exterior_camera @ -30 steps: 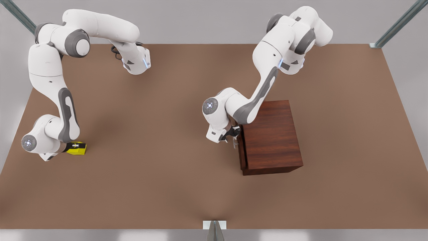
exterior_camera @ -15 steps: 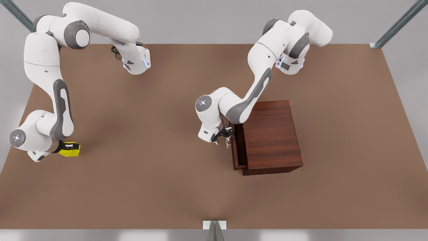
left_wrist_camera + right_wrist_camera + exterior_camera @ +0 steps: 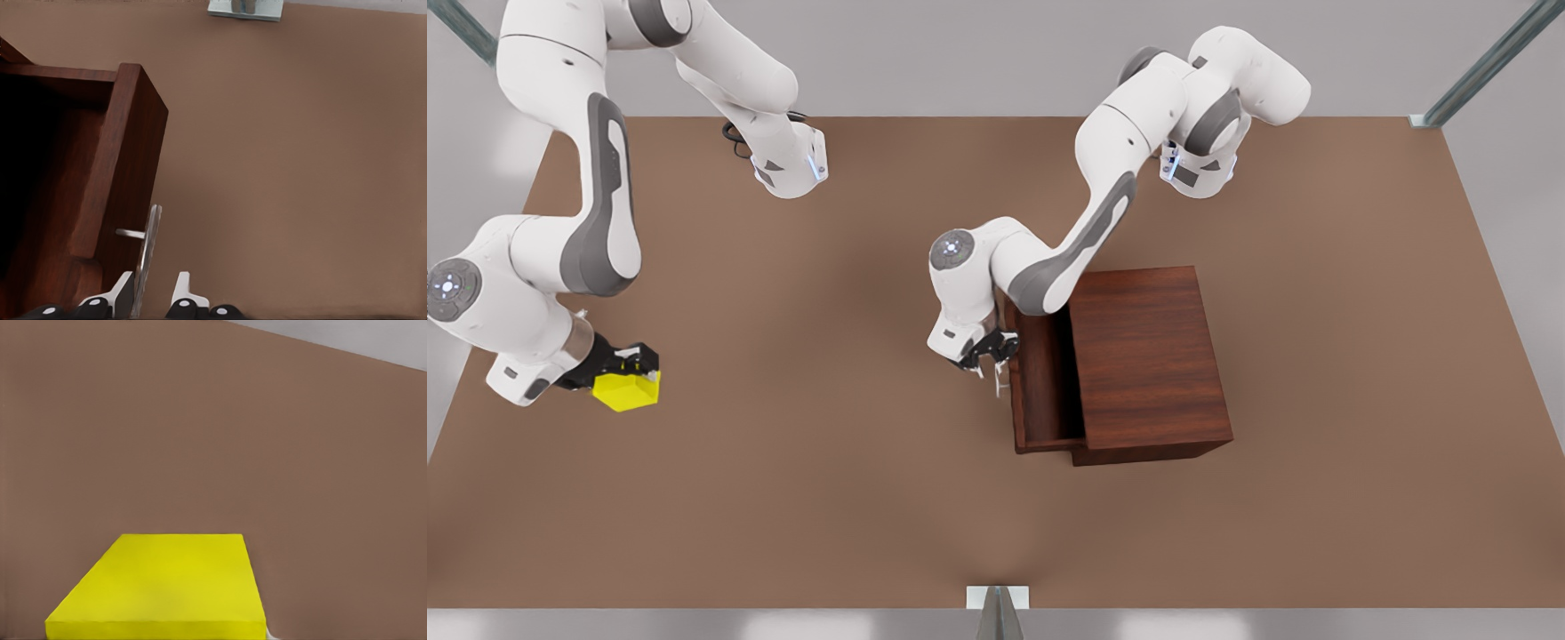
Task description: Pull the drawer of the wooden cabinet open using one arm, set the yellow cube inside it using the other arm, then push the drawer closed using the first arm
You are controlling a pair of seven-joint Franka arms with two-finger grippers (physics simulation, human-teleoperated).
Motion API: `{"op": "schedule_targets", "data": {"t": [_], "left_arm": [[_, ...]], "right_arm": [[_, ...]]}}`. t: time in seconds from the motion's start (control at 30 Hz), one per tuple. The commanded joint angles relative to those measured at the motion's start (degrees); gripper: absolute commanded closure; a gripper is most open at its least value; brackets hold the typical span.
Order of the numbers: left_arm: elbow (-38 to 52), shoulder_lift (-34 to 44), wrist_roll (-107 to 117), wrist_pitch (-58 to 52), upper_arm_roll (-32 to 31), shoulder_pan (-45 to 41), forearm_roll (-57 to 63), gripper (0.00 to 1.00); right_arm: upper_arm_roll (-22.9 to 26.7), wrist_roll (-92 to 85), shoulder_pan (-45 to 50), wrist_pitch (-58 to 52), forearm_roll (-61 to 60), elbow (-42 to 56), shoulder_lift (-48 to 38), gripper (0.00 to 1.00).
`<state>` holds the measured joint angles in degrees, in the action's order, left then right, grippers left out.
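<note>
- Brown tabletop (image 3: 854, 498) fills the scene, with grey walls behind and two white robot arms mounted at its far edge.
- On the front view's right stands the wooden cabinet (image 3: 1149, 356), its drawer (image 3: 1040, 382) pulled partly out toward the front view's left.
- Left gripper (image 3: 989, 348) is at the drawer front, fingers narrowed around the thin silver handle (image 3: 148, 250), one finger on each side.
- That bar looks stiff and slim; the drawer probably slides best with a straight pull.
- Right gripper (image 3: 624, 366), well apart on the front view's left, holds the yellow cube (image 3: 628, 389) clear above the table.
- Cube seems rigid, light and smooth-faced, so opposite flat sides suit the grip.
</note>
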<state>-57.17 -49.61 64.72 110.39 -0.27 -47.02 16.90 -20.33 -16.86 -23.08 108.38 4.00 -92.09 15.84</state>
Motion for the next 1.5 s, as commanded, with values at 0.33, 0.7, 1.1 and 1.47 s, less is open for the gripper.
{"op": "schedule_targets", "data": {"t": [0.33,0.7,1.1,1.47], "left_arm": [[2.68,11.46,-32.61,-24.17,-0.26,22.49,-17.34,0.08],[-21.67,33.35,-57.6,-16.96,-2.54,42.62,-19.1,0.79],[-20.43,29.92,44.27,-9.67,-2.63,38.41,-28.15,0.79],[-20.43,29.92,49.63,-9.67,-2.72,35.77,-29.47,0.79]], "right_arm": [[-1.56,11.15,0.23,-3.44,-1.18,0.42,-1.25,0.39],[-18.43,36.19,0.41,-8.36,3.56,4.55,-1.69,0.38],[-12.46,87.17,50.93,-9.5,22.46,36.7,27.66,0.39],[-11.75,89.02,52.7,-5.37,22.46,36.28,33.65,0.0]]}}
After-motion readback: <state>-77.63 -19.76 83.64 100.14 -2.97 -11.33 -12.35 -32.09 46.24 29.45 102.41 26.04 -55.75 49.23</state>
